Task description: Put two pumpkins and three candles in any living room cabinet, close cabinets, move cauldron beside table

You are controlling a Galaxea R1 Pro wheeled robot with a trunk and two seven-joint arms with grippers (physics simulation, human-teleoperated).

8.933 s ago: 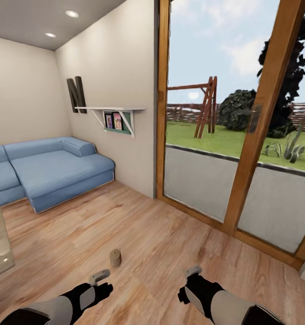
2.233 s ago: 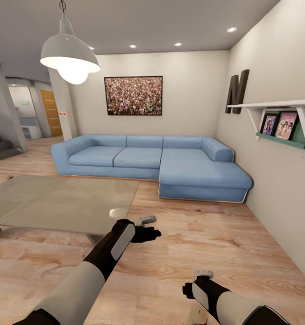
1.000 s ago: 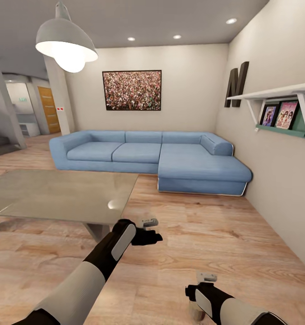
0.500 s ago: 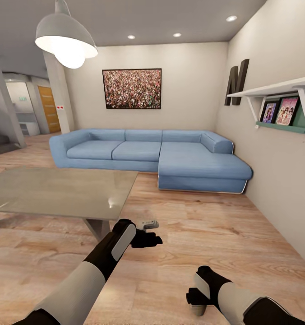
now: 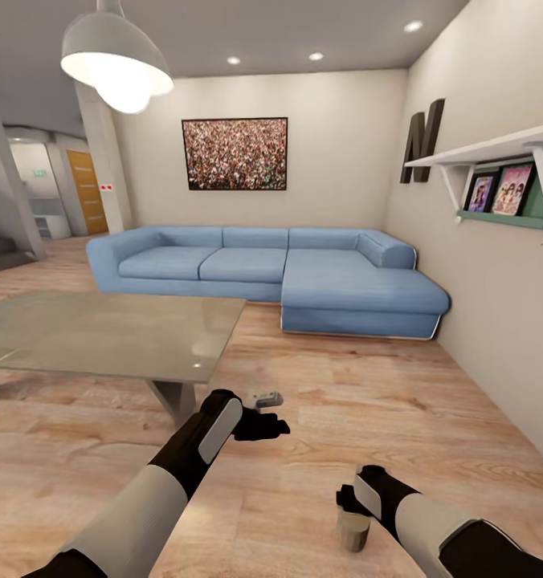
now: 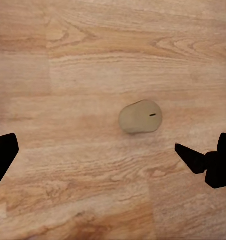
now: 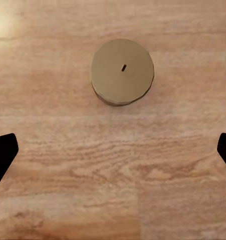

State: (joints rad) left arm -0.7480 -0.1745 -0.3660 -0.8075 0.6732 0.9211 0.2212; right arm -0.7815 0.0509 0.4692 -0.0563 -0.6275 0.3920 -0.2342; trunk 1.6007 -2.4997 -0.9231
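A short cream-beige cylindrical candle (image 5: 353, 529) stands upright on the light wooden floor (image 5: 320, 449), directly beneath the right gripper (image 7: 113, 150), whose jaws are spread wide. The left gripper (image 6: 113, 157), also spread, hovers near the glossy grey coffee table (image 5: 103, 333).

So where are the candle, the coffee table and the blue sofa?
candle (image 7: 123, 71): right wrist view, its flat top by the wick.
coffee table (image 5: 103, 333): head view, bare grey top.
blue sofa (image 5: 352, 291): head view, chaise seat cushion.
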